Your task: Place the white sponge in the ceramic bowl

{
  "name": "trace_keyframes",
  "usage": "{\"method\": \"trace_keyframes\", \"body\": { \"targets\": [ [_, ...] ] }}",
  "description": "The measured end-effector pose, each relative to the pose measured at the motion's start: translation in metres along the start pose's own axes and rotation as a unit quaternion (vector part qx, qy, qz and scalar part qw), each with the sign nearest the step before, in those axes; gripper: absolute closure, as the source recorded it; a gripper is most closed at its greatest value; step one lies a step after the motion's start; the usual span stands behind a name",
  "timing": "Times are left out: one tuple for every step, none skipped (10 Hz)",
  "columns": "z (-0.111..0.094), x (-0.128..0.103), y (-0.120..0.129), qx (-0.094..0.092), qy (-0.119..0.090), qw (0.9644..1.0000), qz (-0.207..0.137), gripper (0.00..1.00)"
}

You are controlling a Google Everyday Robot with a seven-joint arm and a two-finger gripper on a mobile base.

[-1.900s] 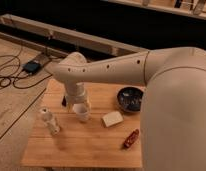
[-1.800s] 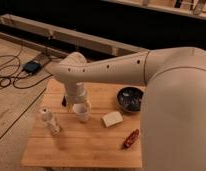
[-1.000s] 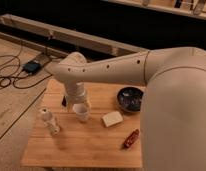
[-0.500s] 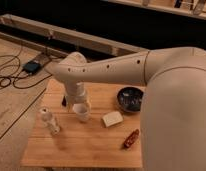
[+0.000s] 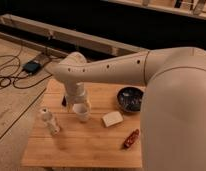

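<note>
The white sponge [image 5: 112,119] lies flat on the wooden table [image 5: 88,147], near its middle. The ceramic bowl [image 5: 130,98], dark with a speckled inside, stands at the table's back right, just behind and right of the sponge. My arm reaches in from the right, bends at the upper left and comes down over the table's back left. My gripper [image 5: 70,102] hangs at its end, close behind the white cup [image 5: 81,111] and well left of the sponge. It is mostly hidden by the wrist and holds nothing that I can see.
A pale bottle [image 5: 49,121] stands at the table's left edge. A small red packet [image 5: 131,138] lies at the front right. My large arm body covers the right side. Cables and a dark box [image 5: 31,66] lie on the floor to the left.
</note>
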Motion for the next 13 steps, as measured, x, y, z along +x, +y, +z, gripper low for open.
{"method": "trace_keyframes", "body": {
  "targets": [
    [0.000, 0.000, 0.000, 0.000, 0.000, 1.0000, 0.000, 0.35],
    [0.000, 0.000, 0.000, 0.000, 0.000, 1.0000, 0.000, 0.35],
    [0.000, 0.000, -0.001, 0.001, -0.001, 1.0000, 0.003, 0.35],
    [-0.001, -0.003, -0.009, 0.009, -0.006, 0.9998, 0.015, 0.35],
    [-0.002, -0.006, -0.024, 0.022, -0.013, 0.9991, 0.033, 0.35],
    [-0.004, -0.006, -0.039, 0.033, -0.018, 0.9979, 0.053, 0.35],
    [-0.006, -0.006, -0.051, 0.042, -0.023, 0.9966, 0.068, 0.35],
    [-0.007, -0.003, -0.067, 0.051, -0.027, 0.9945, 0.087, 0.35],
    [-0.007, 0.000, -0.081, 0.058, -0.030, 0.9925, 0.103, 0.35],
    [-0.006, 0.002, -0.091, 0.059, -0.035, 0.9909, 0.116, 0.35],
    [-0.003, 0.007, -0.105, 0.062, -0.039, 0.9884, 0.133, 0.35],
    [0.001, 0.011, -0.121, 0.062, -0.045, 0.9851, 0.154, 0.35],
    [0.005, 0.014, -0.133, 0.060, -0.051, 0.9822, 0.170, 0.35]
  ]
}}
